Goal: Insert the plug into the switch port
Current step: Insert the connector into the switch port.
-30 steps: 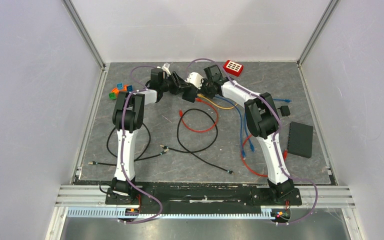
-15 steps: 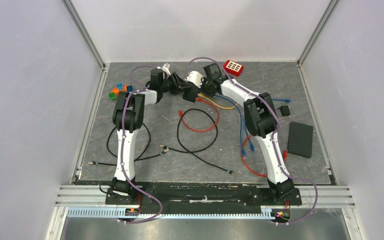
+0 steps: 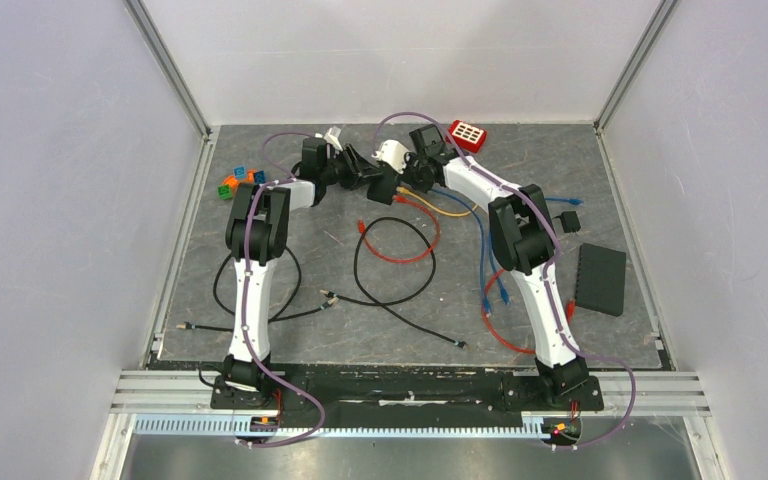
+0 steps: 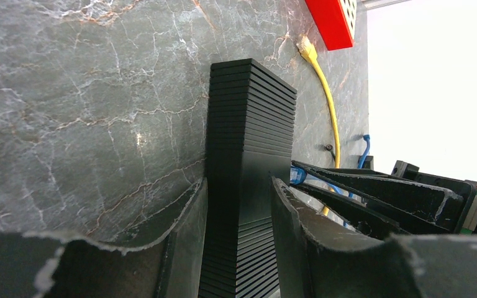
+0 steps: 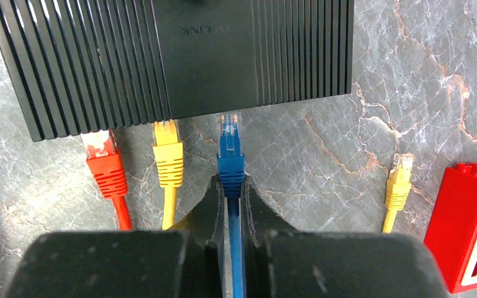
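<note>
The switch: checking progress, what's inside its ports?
Red plug and yellow plug enter the switch edge; blue plug, in the right gripper, touches it. Its body hides the ports.

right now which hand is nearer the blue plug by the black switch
Right. The right hand holds the blue plug by its tail, tip at the black ribbed switch. The left hand grips that switch's body, with the plug off to one side.

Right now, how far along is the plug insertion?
Done: red plug and yellow plug appear seated in the switch. In hand: left gripper clamps the switch; right gripper pinches the blue plug, nose at a port. Left: push it home, release.
</note>
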